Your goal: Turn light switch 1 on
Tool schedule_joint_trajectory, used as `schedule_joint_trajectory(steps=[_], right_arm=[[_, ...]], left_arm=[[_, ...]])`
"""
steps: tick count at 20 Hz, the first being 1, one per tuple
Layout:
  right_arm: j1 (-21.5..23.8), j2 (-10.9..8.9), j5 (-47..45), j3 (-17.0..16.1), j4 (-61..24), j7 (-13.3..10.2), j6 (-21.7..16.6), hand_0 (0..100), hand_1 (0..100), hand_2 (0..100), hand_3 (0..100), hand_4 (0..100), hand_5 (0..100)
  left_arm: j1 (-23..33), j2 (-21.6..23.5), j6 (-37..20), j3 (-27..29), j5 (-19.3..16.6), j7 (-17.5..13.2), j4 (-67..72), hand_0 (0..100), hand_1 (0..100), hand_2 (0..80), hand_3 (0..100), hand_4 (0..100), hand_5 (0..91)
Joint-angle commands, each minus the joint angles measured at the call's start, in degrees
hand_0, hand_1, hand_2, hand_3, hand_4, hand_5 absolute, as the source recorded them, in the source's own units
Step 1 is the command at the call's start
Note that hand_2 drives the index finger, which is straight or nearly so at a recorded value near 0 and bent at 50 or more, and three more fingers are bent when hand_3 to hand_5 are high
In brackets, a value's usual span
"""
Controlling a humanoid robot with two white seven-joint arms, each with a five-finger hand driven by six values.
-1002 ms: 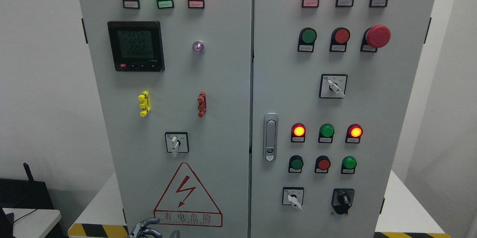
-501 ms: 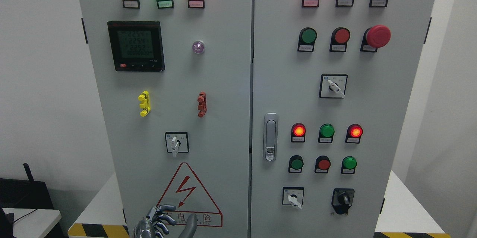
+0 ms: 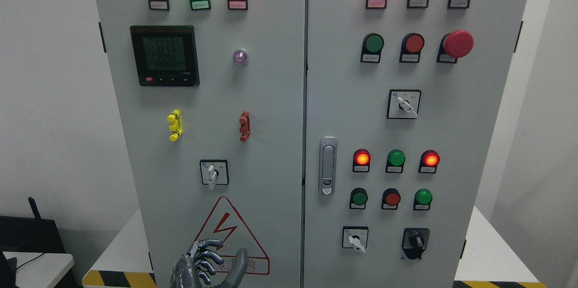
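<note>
Rotary switch [image 3: 213, 173]: white lever on a square plate, left door of the grey cabinet [image 3: 271, 121], straight above the left hand [image 3: 205, 265] and apart from it. Left hand: metal, at the bottom edge, fingers loosely curled, thumb out, holding nothing. Warning triangle [image 3: 228, 234]: red, lightning bolt, directly behind the hand, its Chinese caption partly covered. Meter [image 3: 165, 55]: black, green digits, far above left. Door latch [image 3: 328, 166]: up and right. Desk [image 3: 40, 263]: white, lower left.
</note>
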Motion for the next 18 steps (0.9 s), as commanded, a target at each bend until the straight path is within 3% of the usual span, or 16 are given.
schedule_joint_trajectory(steps=[1, 18], right_arm=[[0.0, 0.0, -1.49, 1.14, -0.03, -0.04, 0.01, 12, 39, 0, 0, 0, 0], [0.0, 0.0, -1.49, 1.14, 0.06, -0.04, 0.01, 12, 39, 0, 0, 0, 0]], left_arm=[[-1.52, -0.53, 1.52, -1.46, 1.95, 0.09, -1.07, 4, 55, 45.2, 75, 86, 85.1], [-8.37, -0.88, 7.07, 4.16, 2.04, 0.35, -0.98, 3, 52, 42.4, 73, 85, 84.6]])
